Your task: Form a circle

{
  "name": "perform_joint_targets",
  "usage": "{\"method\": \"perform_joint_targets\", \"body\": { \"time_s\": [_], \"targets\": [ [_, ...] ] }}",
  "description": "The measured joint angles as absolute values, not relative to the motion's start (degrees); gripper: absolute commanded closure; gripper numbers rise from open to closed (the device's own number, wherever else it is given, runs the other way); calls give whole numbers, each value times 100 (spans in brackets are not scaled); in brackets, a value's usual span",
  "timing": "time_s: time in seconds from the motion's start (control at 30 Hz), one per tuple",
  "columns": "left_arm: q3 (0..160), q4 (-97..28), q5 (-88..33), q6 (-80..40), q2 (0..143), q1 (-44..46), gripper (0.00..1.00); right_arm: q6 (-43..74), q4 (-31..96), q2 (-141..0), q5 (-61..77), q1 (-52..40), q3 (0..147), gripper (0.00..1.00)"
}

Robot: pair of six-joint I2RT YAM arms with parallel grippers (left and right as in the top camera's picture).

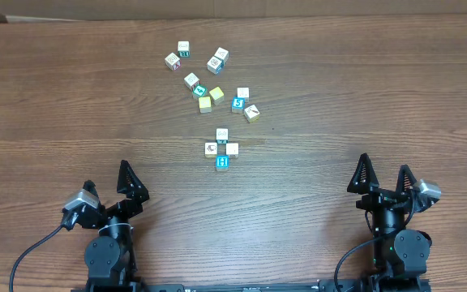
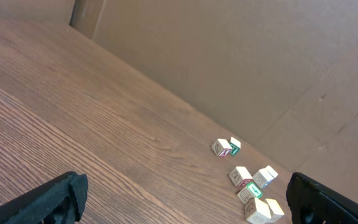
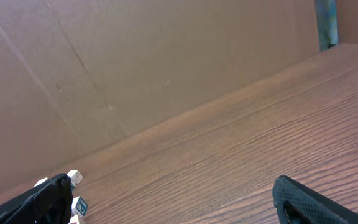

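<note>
Where the brown desk [image 1: 55, 97] stretches out ahead of them, we see the left jaws and the right jaws each spread fully wide, gripping nothing. Farthest ahead of both lies a loose scatter [image 1: 213, 81] of white, yellow and teal cubes. The circle [image 1: 221, 148], four small cubes with the blue H cube [image 1: 222, 163] nearest, sits ahead and between the two pairs, well apart from each.

Brown wood-grain table [image 1: 55, 97], smooth with a faint sheen, plain brown cardboard wall [image 2: 229, 56], matt and creased, small ring of white and blue toy cubes [image 1: 222, 149], smooth printed faces, loose scatter of similar cubes [image 1: 209, 81], likewise smooth, left gripper [image 1: 105, 174] and right gripper [image 1: 383, 162], matt black plastic look
</note>
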State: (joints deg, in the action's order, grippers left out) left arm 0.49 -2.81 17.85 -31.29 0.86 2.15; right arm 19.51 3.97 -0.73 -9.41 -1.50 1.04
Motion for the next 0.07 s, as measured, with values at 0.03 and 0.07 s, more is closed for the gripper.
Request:
{"method": "perform_joint_targets", "body": {
  "time_s": [0.03, 0.07],
  "targets": [
    [49, -281, 1782, -3129, 86, 215, 0, 1951, 395, -73, -943, -150, 104, 0],
    [49, -281, 1782, -3129, 86, 215, 1, 1949, 397, -73, -941, -150, 104, 0]
  ]
}}
